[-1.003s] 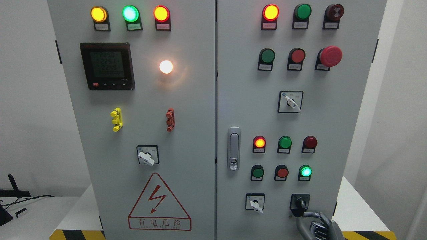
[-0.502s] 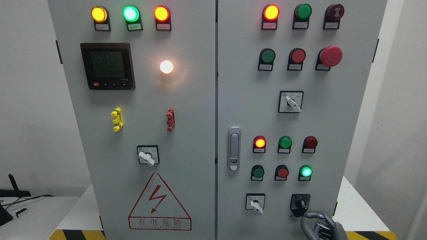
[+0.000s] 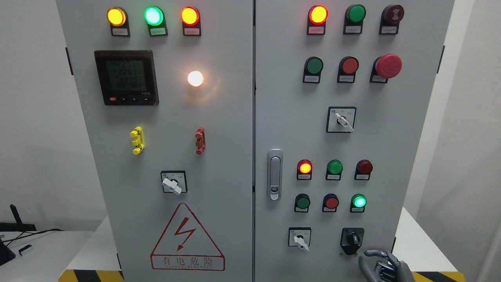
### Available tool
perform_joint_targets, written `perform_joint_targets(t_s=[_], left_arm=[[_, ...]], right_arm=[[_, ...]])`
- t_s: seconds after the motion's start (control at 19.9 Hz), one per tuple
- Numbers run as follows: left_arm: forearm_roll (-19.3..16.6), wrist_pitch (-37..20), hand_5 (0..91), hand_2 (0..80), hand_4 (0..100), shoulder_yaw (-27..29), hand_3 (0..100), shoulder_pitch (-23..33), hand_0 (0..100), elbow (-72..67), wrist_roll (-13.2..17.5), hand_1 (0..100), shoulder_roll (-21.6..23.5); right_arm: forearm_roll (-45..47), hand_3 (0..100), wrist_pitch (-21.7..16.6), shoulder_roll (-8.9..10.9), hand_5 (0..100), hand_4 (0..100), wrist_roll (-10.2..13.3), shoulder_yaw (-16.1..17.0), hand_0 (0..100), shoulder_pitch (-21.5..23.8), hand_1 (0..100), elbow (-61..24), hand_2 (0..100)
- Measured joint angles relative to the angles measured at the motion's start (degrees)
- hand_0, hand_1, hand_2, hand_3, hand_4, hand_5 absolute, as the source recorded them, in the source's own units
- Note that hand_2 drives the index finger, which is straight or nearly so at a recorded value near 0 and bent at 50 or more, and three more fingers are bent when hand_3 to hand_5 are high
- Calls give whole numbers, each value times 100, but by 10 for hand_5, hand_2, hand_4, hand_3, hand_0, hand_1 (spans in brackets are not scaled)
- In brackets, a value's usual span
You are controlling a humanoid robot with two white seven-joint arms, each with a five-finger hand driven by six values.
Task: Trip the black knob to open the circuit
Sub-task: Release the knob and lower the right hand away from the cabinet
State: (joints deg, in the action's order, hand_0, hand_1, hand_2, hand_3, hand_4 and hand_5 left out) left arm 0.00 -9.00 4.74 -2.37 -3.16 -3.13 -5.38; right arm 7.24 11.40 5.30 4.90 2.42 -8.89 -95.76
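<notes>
Black knob (image 3: pixel 352 239) sits low on the right door of the cabinet (image 3: pixel 219 129), bottom row, right of a white selector (image 3: pixel 300 239). Knob pointer reads roughly upright, nothing on it.

Right robot hand (image 3: pixel 381 266) enters at bottom edge, lower right, just below and right of the knob, apart from it. Fingers (image 3: pixel 370 254) curled inward, narrow, holding nothing. Lower part of the hand cut off by the frame edge. Left arm out of view.

Open room: bare grey panel between knob and the cabinet's right edge, narrow strip. Green lit lamp (image 3: pixel 358 201) above the knob, red button (image 3: pixel 331 202) up-left. Door handle (image 3: pixel 274 174) near the centre seam, well apart from the hand.

Cabinet stands on a white surface (image 3: pixel 420 243) with a yellow-black striped front edge (image 3: pixel 434 276); surface shows free on both sides of the cabinet. Right of the cabinet, plain wall. Far left low, black cables (image 3: pixel 23 234) on a separate surface, well apart.

Left door: meter (image 3: pixel 126 77), white lamp (image 3: pixel 195 78), warning triangle (image 3: pixel 187 238).
</notes>
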Motion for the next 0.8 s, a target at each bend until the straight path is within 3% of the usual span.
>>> perform_joint_targets(t_s=[0.4, 0.55, 0.6, 0.65, 0.8], left_arm=[[0, 0, 0, 0, 0, 0, 0, 0, 120, 0, 0, 389, 1], [0, 0, 0, 0, 0, 0, 0, 0, 120, 0, 0, 389, 1], [0, 0, 0, 0, 0, 0, 0, 0, 120, 0, 0, 389, 1], [0, 0, 0, 0, 0, 0, 0, 0, 120, 0, 0, 389, 1], [0, 0, 0, 0, 0, 0, 0, 0, 120, 0, 0, 389, 1]], right_arm=[[22, 1000, 4, -8, 887, 934, -20, 78, 377, 56, 632, -62, 469], [63, 860, 25, -9, 832, 804, -12, 138, 415, 182, 496, -178, 465], [105, 776, 25, -3, 766, 726, -11, 159, 402, 252, 420, -233, 436], [184, 660, 26, 12, 625, 604, 7, 174, 352, 334, 335, -293, 380], [479, 489, 29, 77, 427, 420, -71, 218, 186, 589, 198, -478, 286]])
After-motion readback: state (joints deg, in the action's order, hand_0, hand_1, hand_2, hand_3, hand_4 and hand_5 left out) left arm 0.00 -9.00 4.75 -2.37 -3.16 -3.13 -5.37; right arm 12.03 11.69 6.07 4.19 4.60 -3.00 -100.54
